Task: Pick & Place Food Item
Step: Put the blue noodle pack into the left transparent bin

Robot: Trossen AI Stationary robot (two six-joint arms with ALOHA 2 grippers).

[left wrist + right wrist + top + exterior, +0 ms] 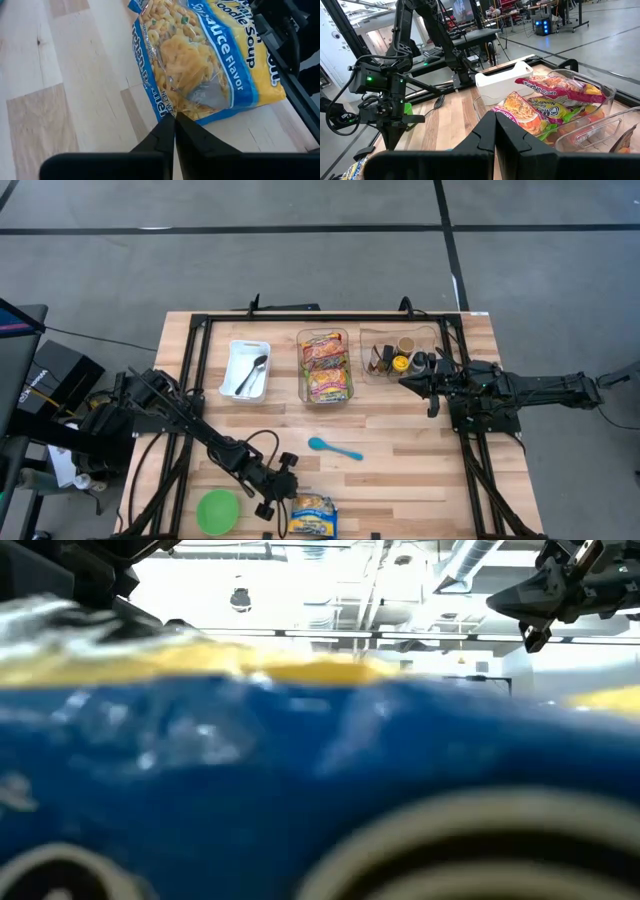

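The task looks barely begun: the noodle packet (312,516) lies flat at the table's near edge, just right of the green bowl (218,511), and the left gripper (174,119) has its fingers pinched together at the packet's edge — whether they have caught any wrapper I cannot tell. Lifting and placing remain, while the right gripper (408,381), clenched and empty, hangs over the far-right condiment tray (372,336). The packet's long axis seems to run left to right, though only slightly longer that way.

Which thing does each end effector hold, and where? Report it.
Left end effector: shut at the edge of the yellow-and-blue plastic noodle soup packet; a grip cannot be confirmed. Right end effector: shut, empty.
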